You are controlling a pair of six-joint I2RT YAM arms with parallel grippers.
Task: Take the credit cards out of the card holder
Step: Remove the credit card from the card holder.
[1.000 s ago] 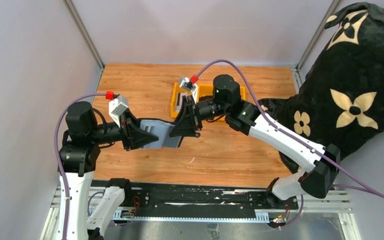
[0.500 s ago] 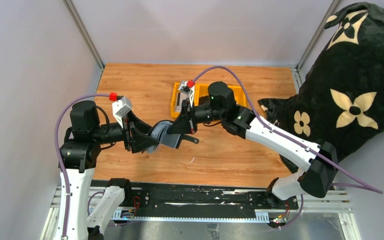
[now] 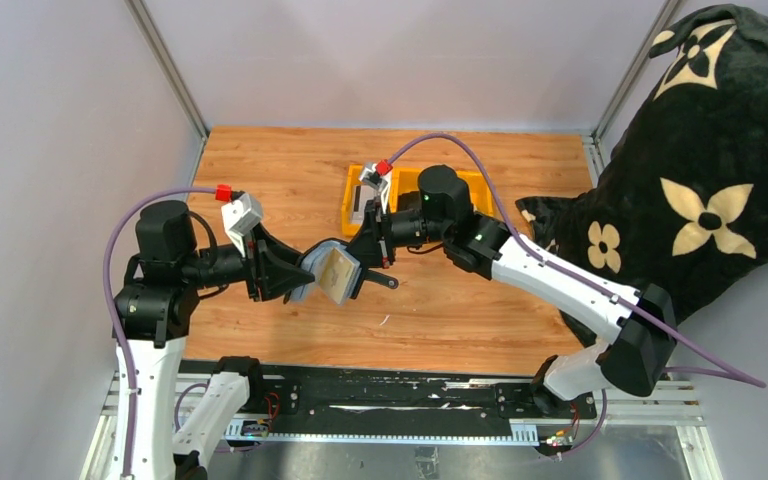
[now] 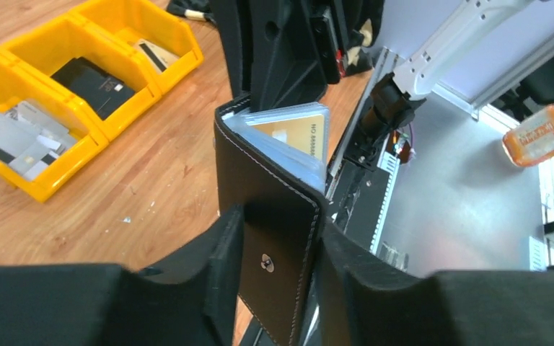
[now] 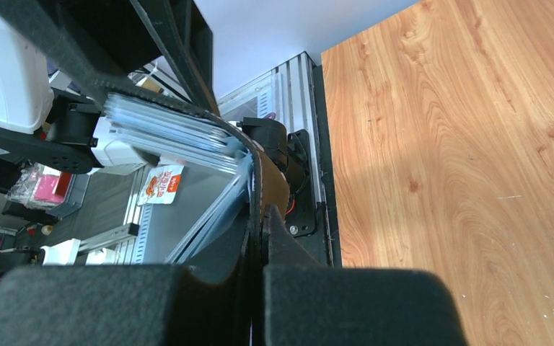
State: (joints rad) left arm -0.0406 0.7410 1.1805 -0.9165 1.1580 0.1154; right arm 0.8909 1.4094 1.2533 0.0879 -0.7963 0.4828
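Observation:
The black card holder (image 3: 315, 262) hangs in the air above the wooden table, held between both grippers. My left gripper (image 3: 295, 278) has a finger on each side of its end away from the snap strap; the fingers (image 4: 216, 252) press its edges. My right gripper (image 3: 365, 262) is shut on the holder's thin far flap (image 5: 254, 180). Clear sleeves (image 5: 166, 130) fan out from the holder. A gold-tan card (image 4: 296, 137) shows in the front sleeve. Several pale credit cards (image 4: 14, 137) lie in the nearest yellow bin.
Three joined yellow bins (image 3: 348, 200) stand behind the right gripper. The middle bin holds a chunky black item (image 4: 94, 79). A black plush cloth with cream flowers (image 3: 710, 180) covers the right side. The table's near edge and black rail (image 3: 390, 400) lie below the holder.
The right gripper shut on the holder's flap and moved left toward the left gripper. The holder, stretched flat before, now bows open, and the gold-tan card faces up.

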